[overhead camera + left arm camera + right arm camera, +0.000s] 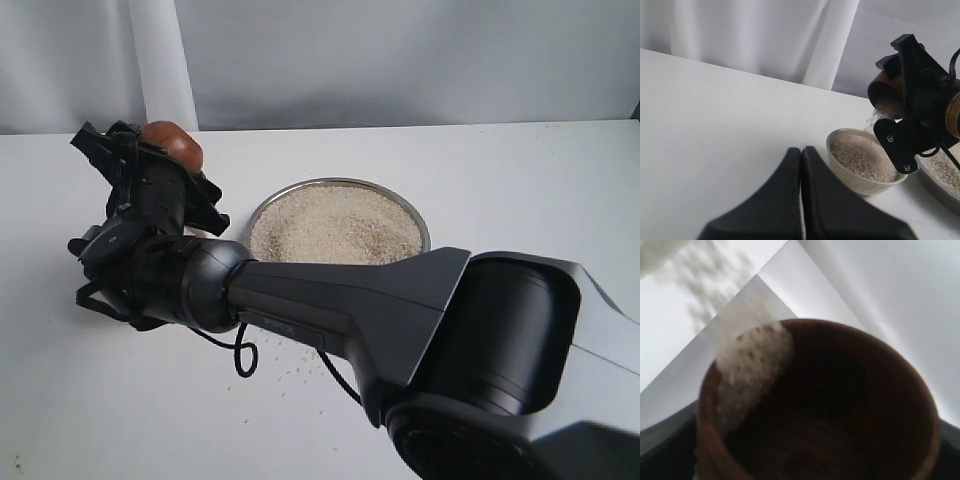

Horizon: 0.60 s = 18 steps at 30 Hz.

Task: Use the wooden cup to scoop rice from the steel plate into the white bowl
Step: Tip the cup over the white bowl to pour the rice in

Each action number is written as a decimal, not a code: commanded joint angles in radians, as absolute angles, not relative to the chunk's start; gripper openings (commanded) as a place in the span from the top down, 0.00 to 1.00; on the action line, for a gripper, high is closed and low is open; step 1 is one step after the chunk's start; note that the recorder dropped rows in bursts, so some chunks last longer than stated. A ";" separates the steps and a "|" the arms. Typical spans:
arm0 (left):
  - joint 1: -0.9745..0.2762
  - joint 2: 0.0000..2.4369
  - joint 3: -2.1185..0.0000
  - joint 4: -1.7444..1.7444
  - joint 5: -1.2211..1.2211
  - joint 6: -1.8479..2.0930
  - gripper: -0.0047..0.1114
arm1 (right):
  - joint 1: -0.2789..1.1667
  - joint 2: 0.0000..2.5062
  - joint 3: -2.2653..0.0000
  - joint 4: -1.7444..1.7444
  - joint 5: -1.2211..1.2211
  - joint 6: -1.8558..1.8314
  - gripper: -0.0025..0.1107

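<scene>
The left gripper (801, 153), a black one with two pointed fingers, is held high over the white table (715, 110). Its fingers are pressing together with nothing between them. Just past it, the small round cream-white bowl (837, 159) is standing on the table, and it is holding a heap of small off-white rice grains (862, 157). Above the bowl's far edge, the black right gripper (902, 97) is squeezing the little shiny reddish-brown wooden cup (884, 90) between its two fingers. The cup is tipping over with its mouth pointing down toward the bowl, and a thin stream of rice is falling out of it. Some grains are sliding along the cup's dark inside wall near the lip. To the right of the bowl, the wide shiny round steel plate (422, 228) is lying flat, nearly full of rice. A few loose grains are lying on the table in front of the plate, beside the big dark arm (350, 300).
</scene>
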<state>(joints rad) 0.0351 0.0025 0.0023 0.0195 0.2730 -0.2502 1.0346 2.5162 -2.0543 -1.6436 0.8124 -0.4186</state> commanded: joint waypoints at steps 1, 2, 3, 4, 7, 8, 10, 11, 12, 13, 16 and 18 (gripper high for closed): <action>0.030 0.000 0.000 0.018 0.267 -0.254 0.96 | 1.036 2.505 -2.061 -1.701 0.798 -0.419 0.98; 0.030 0.000 0.000 0.018 0.267 -0.254 0.96 | 1.036 2.505 -2.061 -1.702 0.798 -0.427 0.98; 0.030 0.000 0.000 0.018 0.267 -0.254 0.96 | 1.036 2.505 -2.061 -1.702 0.798 -0.435 0.98; 0.030 0.000 0.000 0.018 0.267 -0.254 0.96 | 1.036 2.505 -2.061 -1.717 0.800 -0.451 0.98; 0.030 0.000 0.000 0.018 0.267 -0.254 0.96 | 1.036 2.505 -2.061 -1.744 0.800 -0.451 0.98; 0.030 0.000 0.000 0.018 0.267 -0.254 0.96 | 1.036 2.505 -2.061 -1.744 0.800 -0.451 0.98; 0.030 0.000 0.000 0.018 0.267 -0.254 0.96 | 1.036 2.505 -2.061 -1.744 0.800 -0.464 0.98; 0.030 0.000 0.000 0.018 0.267 -0.254 0.96 | 1.036 2.505 -2.061 -1.744 0.797 -0.468 0.98; 0.030 0.000 0.000 0.018 0.267 -0.254 0.96 | 1.036 2.505 -2.061 -1.744 0.793 -0.479 0.98; 0.030 0.000 0.000 0.018 0.267 -0.254 0.96 | 1.038 2.505 -2.061 -1.744 0.788 -0.481 0.98; 0.030 0.000 0.000 0.018 0.267 -0.254 0.96 | 1.038 2.505 -2.061 -1.744 0.789 -0.489 0.98; 0.030 0.000 0.000 0.018 0.267 -0.254 0.96 | 1.038 2.505 -2.061 -1.727 0.789 -0.489 0.98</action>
